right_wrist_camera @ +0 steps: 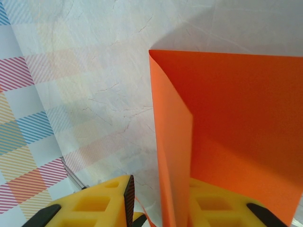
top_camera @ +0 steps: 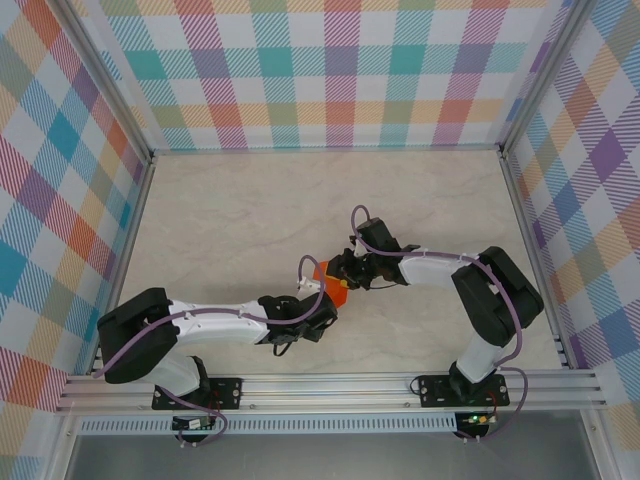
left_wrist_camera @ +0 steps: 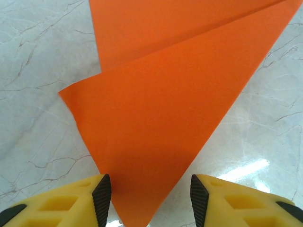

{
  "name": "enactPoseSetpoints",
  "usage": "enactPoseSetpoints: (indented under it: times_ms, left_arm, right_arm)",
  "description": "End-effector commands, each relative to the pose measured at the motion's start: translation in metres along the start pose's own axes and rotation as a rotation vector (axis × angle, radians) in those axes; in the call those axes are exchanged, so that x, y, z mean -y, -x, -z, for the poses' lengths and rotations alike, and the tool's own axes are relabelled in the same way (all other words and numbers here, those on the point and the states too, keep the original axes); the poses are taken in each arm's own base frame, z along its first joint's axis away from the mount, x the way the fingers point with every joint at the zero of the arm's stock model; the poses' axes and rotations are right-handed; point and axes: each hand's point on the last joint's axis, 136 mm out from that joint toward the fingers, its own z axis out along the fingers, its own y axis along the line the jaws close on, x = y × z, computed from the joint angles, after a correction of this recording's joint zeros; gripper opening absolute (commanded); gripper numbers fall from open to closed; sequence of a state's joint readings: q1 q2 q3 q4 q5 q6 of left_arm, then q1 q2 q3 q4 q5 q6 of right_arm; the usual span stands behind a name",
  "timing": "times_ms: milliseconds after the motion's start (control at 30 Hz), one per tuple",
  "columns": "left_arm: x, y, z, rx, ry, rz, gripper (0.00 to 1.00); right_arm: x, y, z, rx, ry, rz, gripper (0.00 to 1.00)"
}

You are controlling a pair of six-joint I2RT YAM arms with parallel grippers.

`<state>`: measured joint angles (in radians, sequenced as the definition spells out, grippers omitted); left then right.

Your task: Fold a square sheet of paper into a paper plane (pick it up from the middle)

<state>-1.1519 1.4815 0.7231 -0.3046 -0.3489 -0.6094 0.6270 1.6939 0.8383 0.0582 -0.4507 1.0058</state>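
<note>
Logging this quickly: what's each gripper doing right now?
Left gripper: open around the orange paper tip.
Right gripper: open, the paper's edge standing inside.

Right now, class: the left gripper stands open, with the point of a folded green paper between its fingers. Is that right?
Not quite. The paper is orange, not green; the left wrist view shows it. The rest holds: the left gripper stands open, the folded point between its fingers.

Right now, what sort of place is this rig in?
Probably a lab robot cell: plaid walls on an aluminium frame enclose a marble-look tabletop, and the left arm and right arm are bolted to a rail at its near edge.
</note>
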Motion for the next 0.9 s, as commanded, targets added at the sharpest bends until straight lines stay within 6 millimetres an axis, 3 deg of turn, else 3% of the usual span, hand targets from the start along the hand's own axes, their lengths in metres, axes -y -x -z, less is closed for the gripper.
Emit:
enactPoseSetpoints:
  times_ms: [0,267,567,867]
  left_arm:
    - [0.006,-0.005,-0.002,-0.009,-0.011,-0.032,0.48]
    - [0.006,-0.007,-0.01,-0.023,0.022,-0.05,0.42]
    - [0.001,-0.005,-0.007,-0.007,0.031,-0.046,0.35]
    - [0.004,0.007,0.004,0.044,-0.002,-0.034,0.43]
  right_arm:
    - [-0.009,0.003,0.003,-0.006,0.019,-0.001,0.29]
    - [-0.007,0.002,0.002,-0.008,0.011,-0.009,0.29]
    - [-0.005,0.003,0.002,-0.005,0.009,-0.011,0.29]
    - [-0.004,0.002,0.001,-0.006,0.005,-0.015,0.29]
